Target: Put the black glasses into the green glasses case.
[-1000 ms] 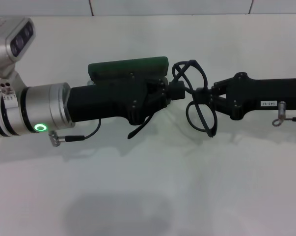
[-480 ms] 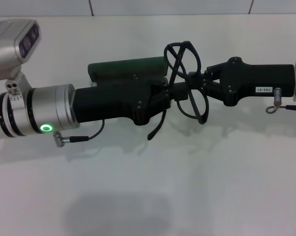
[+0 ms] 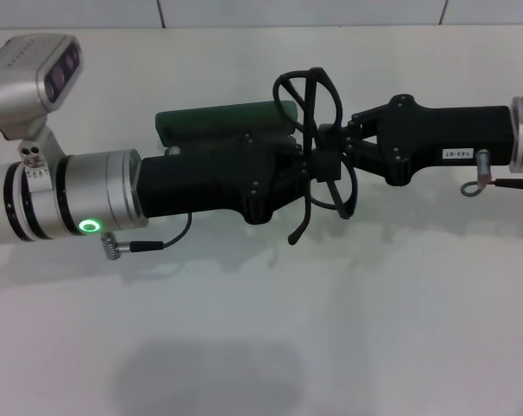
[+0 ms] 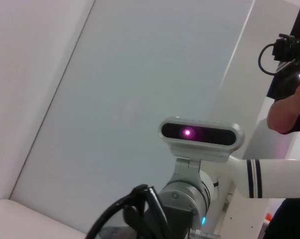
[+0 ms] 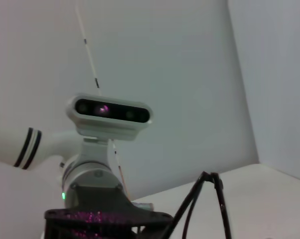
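Both our hands, the left hand [image 3: 303, 166] and right hand [image 3: 332, 154], hold the glasses [image 3: 317, 130]; pulling apart could bend them beside the case [image 3: 222, 118].

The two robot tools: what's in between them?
The black glasses, in the head view. The left tool and right tool meet at the frame, in front of the green glasses case.

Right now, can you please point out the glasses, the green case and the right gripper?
black glasses [image 3: 306, 95], head view, on the upper lens rim.
green glasses case [image 3: 218, 116], head view, on its top surface.
right gripper [image 3: 341, 149], head view, at the fingertips by the bridge of the glasses.
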{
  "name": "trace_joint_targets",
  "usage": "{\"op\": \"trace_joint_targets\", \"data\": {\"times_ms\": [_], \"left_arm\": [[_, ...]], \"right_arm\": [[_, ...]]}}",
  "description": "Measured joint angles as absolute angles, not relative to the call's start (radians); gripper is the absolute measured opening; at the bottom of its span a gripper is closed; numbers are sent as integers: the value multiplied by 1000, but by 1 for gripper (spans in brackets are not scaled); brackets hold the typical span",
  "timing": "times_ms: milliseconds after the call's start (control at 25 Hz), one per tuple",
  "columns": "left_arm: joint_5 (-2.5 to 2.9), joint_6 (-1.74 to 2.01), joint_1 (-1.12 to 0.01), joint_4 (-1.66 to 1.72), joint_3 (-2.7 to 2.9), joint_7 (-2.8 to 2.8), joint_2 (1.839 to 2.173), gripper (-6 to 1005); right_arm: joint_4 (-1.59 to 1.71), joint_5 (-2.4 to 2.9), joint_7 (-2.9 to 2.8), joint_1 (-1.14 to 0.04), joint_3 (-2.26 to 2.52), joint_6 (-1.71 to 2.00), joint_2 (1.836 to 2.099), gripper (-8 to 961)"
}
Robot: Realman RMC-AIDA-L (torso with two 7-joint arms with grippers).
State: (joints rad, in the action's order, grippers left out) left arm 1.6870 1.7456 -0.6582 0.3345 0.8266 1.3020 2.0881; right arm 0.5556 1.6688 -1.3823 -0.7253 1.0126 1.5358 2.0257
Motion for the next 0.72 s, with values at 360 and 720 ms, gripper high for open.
{"op": "trace_joint_targets", "data": {"times_ms": [360,720], "left_arm": [[1684,1746,-671,333,827,1306,2089,19],[1683,1747,-676,331,827,1309,2089,20]], "right_arm": [[555,1641,-1368,-731,1059,1541,2027,72],[555,1632,-1366,-732,1066,1541,2026,72]]}}
